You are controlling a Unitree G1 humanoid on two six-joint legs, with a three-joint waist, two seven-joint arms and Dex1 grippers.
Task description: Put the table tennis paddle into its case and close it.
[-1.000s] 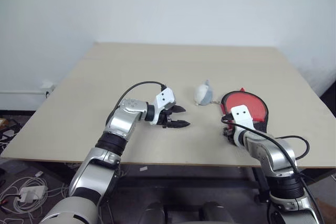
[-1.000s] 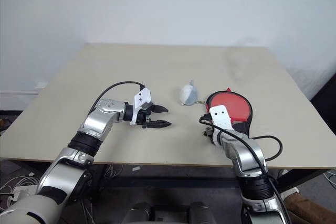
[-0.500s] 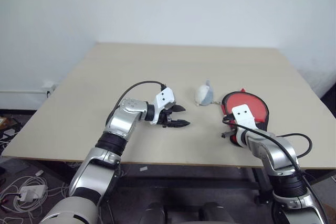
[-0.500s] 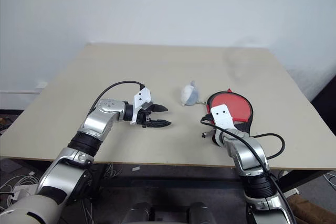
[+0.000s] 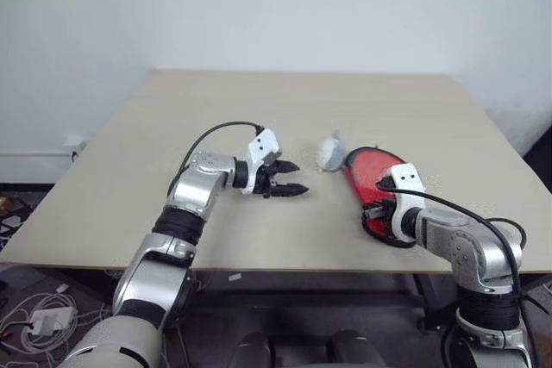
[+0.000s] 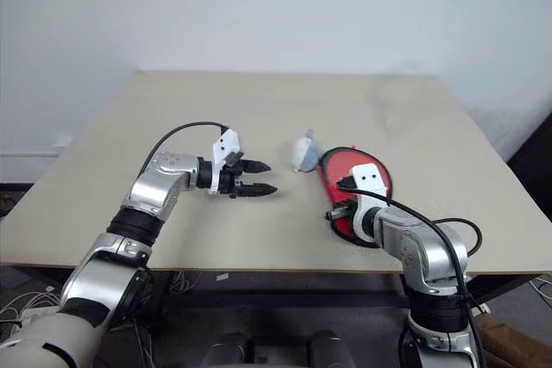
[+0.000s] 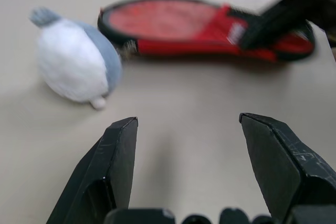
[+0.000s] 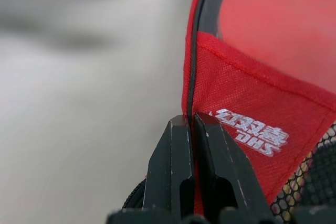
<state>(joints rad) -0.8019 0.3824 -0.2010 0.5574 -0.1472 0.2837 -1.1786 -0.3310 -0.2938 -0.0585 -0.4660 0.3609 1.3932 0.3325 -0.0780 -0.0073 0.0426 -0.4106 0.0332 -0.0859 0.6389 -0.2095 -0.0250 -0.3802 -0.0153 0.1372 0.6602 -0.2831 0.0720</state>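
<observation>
The red case with its black zipper rim lies at the table's right, its near narrow end raised so it stands tilted on its edge. My right gripper is shut on the rim at that end, beside the black mesh pocket; it is also seen from above as the right gripper. My left gripper hovers open and empty over the table, left of the case, pointing toward it. In the left wrist view the case lies beyond the left gripper. The paddle is hidden.
A small grey-white plush lump sits just left of the case's far end, another view of it being the lump. The beige table has its front edge beneath both arms. Cables lie on the floor at the lower left.
My right gripper has shut on the case's near end and lifted it, so the case went from lying flat to tilted on edge. The left gripper has shifted slightly away and stays open.
</observation>
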